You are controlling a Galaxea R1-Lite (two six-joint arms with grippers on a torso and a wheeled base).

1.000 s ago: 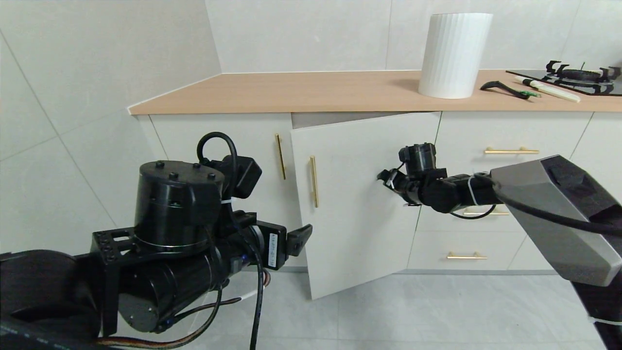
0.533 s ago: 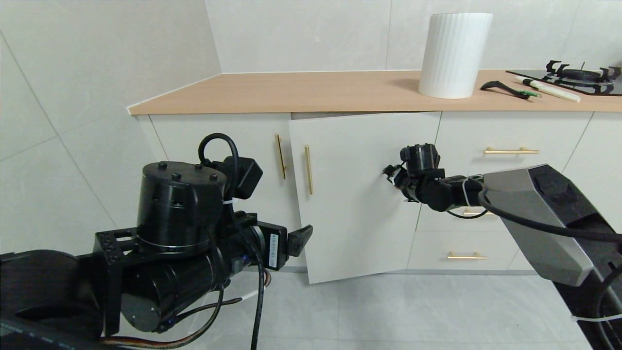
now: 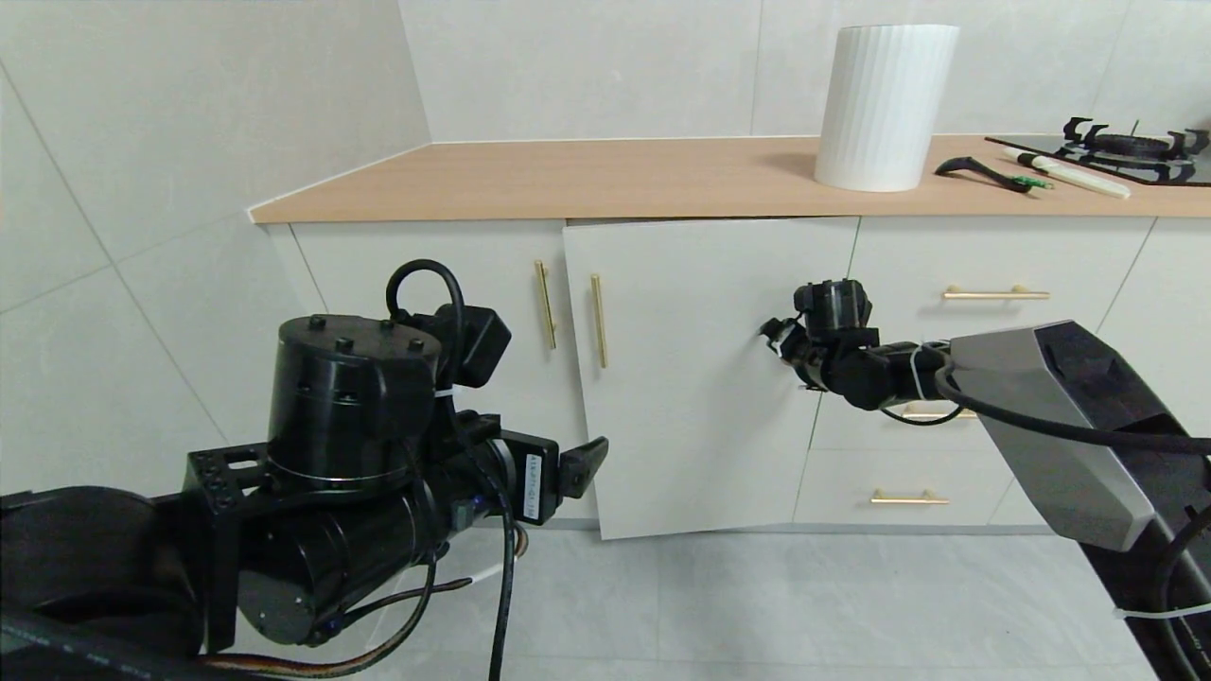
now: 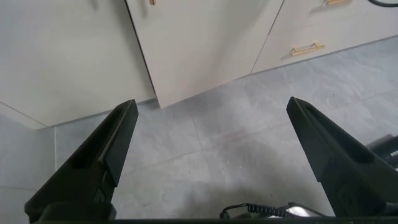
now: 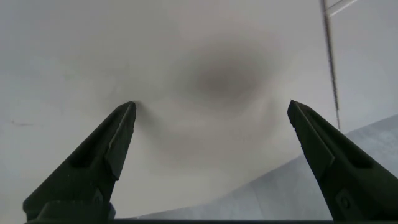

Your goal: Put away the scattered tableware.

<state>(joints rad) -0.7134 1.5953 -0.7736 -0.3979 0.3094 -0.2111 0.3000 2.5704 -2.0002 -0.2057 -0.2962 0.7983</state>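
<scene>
We find the right gripper set against the face of the cabinet door, its fingers spread wide and holding nothing; the right wrist view shows both fingertips close against the white panel. The door stands slightly ajar, its lower corner out from the cabinet line, so we judge the step in hand to be pushing it closed. The next move calls for a steady push straight at the panel until it sits flush with the neighbouring door, then a clean withdrawal. The left gripper hangs low at the near left above the floor, also wide and empty. On the far right of the counter we count two loose utensils, one black utensil and one white utensil, lying just beside each other near the one stove burner; we judge these remain to be put away. One white ribbed canister stands left of them. We count two upright door handles and three drawer handles, one partly hidden by the right arm.
</scene>
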